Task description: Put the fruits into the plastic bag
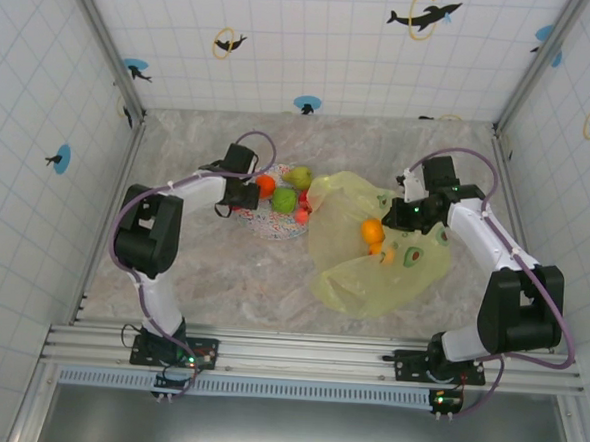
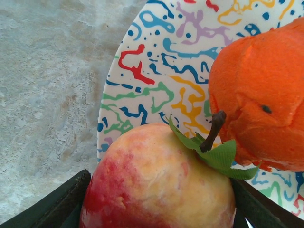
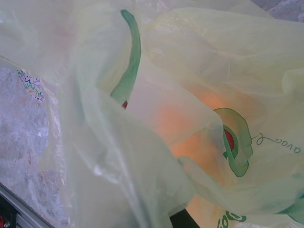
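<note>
A red-and-yellow apple point(image 2: 156, 180) with a green leaf rests on the patterned plate's edge. My left gripper point(image 2: 159, 199) has a dark finger against each side of it. Beside it lies an orange fruit point(image 2: 261, 95). From above, the left gripper point(image 1: 243, 194) is at the plate's left side, next to the orange fruit point(image 1: 265, 186), a pear point(image 1: 300, 176), a green apple point(image 1: 284, 200) and small red pieces point(image 1: 302, 216). The yellow-green plastic bag point(image 1: 373, 261) lies to the right with orange fruits point(image 1: 373, 229) inside. My right gripper point(image 1: 415, 218) is shut on the bag's upper edge; bag film point(image 3: 156, 95) drapes over its fingers.
The multicoloured plate point(image 2: 156, 71) sits left of the bag on the marble tabletop point(image 1: 222, 267). Tiled walls enclose the back and both sides. A metal rail point(image 1: 307, 354) runs along the near edge by the arm bases.
</note>
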`<state>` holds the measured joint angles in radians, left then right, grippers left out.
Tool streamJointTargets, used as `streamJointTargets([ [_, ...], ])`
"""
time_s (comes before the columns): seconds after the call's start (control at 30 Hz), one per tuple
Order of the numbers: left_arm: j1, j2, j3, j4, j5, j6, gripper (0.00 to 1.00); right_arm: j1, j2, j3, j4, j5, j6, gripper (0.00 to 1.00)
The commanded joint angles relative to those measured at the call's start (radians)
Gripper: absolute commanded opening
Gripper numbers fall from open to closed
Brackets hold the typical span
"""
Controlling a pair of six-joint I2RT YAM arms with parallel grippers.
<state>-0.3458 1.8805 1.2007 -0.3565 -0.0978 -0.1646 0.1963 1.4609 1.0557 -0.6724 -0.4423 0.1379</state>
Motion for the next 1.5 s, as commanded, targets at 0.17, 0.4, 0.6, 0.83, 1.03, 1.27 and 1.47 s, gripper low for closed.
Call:
streamJointTargets([
  [0.17,0.009,-0.187,-0.106,0.037,0.035,-0.065,0.63,0.005,-0.002,0.0,0.009,0.005,-0.006,0.0],
  [0.4,-0.07,-0.466,-0.336,0.124,0.145,-0.145,0.61,0.004,-0.002,0.007,0.005,0.009,-0.004,0.0],
  [0.6,-0.272,-0.661,-0.523,0.277,0.248,-0.204,0.6,0.004,0.005,0.01,0.007,0.011,-0.001,0.0],
  [0.83,-0.472,-0.559,-0.429,0.375,0.241,-0.135,0.6,0.009,0.013,0.028,0.006,0.003,0.006,0.0],
  [1.03,-0.549,-0.341,-0.236,0.387,0.292,-0.027,0.59,0.009,-0.011,0.025,0.007,-0.038,0.014,0.0],
  [1.27,-0.57,-0.133,-0.079,0.419,0.352,0.014,0.59,-0.004,-0.025,0.043,-0.006,-0.072,0.017,0.0],
  [1.47,-0.578,-0.042,-0.046,0.528,0.294,-0.085,0.59,-0.012,-0.04,0.033,-0.01,-0.09,0.02,0.0],
])
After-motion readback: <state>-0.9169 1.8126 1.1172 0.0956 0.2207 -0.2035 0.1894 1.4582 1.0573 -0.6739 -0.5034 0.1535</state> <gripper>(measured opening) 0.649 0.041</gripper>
